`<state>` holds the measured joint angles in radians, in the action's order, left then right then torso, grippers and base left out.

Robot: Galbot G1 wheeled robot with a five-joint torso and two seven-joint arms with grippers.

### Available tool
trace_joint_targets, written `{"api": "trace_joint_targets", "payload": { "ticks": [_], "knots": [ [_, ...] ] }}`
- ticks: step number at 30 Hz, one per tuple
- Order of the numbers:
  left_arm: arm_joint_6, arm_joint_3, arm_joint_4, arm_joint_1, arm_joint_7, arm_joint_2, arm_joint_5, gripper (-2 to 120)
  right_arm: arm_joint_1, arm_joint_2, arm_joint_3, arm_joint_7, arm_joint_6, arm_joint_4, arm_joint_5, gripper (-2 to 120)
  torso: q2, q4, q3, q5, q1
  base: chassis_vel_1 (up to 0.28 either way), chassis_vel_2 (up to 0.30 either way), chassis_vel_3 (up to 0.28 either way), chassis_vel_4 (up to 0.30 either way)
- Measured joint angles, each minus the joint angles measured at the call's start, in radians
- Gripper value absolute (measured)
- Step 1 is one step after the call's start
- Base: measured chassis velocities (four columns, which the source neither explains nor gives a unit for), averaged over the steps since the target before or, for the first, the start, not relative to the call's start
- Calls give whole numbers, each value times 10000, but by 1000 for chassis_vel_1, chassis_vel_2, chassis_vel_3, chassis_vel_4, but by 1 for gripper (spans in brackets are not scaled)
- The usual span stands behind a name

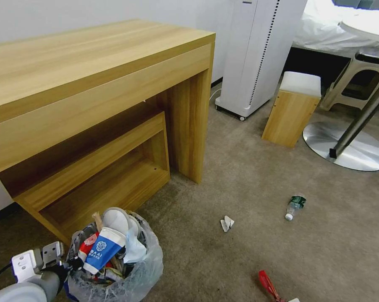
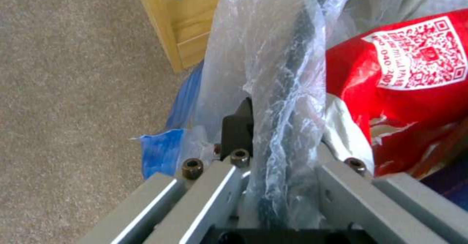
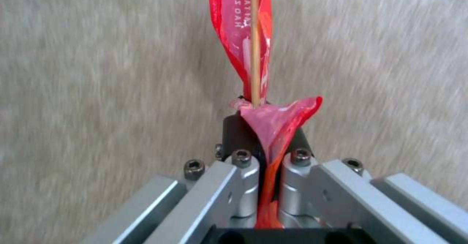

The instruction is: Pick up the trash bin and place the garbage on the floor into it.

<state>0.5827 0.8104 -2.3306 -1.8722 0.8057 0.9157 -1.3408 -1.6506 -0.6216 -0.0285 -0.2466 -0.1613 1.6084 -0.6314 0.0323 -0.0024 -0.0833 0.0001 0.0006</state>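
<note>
The trash bin (image 1: 126, 268) stands at the near left of the scene on the beige carpet floor (image 1: 248, 184), just in front of the low open shelf of the wooden desk (image 1: 92, 84). It is lined with a crinkled clear plastic bag (image 2: 273, 72) and heaped with litter, including a blue-and-white paper cup (image 1: 102, 248), a white cup (image 1: 116, 219), a wooden stick (image 1: 98, 220) and a red printed wrapper (image 2: 404, 90). The left gripper (image 1: 67, 265) sits at the bin's left side; in the left wrist view its jaws are closed over the bag-covered rim, with a dark finger pad (image 2: 237, 130) pressed against the plastic. The right gripper (image 3: 265, 127) hangs over bare carpet; its jaws are closed tight on a red wrapper (image 3: 241, 35) that carries a thin wooden skewer (image 3: 254, 53), the wrapper pinched between the 2 dark pads and extending away from them. In the head view this red wrapper appears at the near right edge of the scene, well apart from the bin. 2 items of garbage lie on the floor: a white tissue wad (image 1: 227, 223) near the middle, and a clear green-labelled bottle (image 1: 295, 206) on its side farther right. Beyond them stand a white appliance (image 1: 256, 54), a small wooden stool (image 1: 292, 110) with a white cushion, and a round metal table base (image 1: 348, 147).
</note>
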Motion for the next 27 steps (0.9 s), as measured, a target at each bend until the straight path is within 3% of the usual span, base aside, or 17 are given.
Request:
{"api": "trace_joint_targets", "payload": {
  "ticks": [6, 11, 18, 21, 24, 27],
  "knots": [
    [1, 2, -12, 71, 16, 45, -49, 0, 507, 264, 925, 1165, -879, 796, 345, 0, 0, 0, 0, -1, 0, 0, 0, 0, 0],
    [3, -4, -13, 86, 28, 58, -62, 0, 1604, 557, 1047, 1775, -1218, 1442, 283, 0, 0, 1, -1, -2, 0, 0, 0, 0, 0],
    [4, 9, -18, 121, 34, 128, -108, 0, 4498, 1008, -71, 2559, -1188, 2483, -984, 0, 0, 1, -1, -3, 0, 0, 0, 0, 0],
    [3, 3, -20, 162, 37, 156, -132, 0, 6540, 960, -1246, 3034, -1140, 2771, -1601, 0, 0, 5, -1, -3, 0, 0, 0, 0, 0],
    [3, -112, 12, 365, 51, 69, -246, 0, 7451, 824, -1639, 3482, -1030, 2806, -1917, 0, -1, 8, -2, -1, 0, 0, 0, 0, 0],
    [1, -278, 145, 708, 64, -213, -467, 0, 8064, 704, -1850, 3849, -987, 2788, -2145, 0, -1, -4, -1, -5, 0, 0, 0, 0, 0]
  ]
}}
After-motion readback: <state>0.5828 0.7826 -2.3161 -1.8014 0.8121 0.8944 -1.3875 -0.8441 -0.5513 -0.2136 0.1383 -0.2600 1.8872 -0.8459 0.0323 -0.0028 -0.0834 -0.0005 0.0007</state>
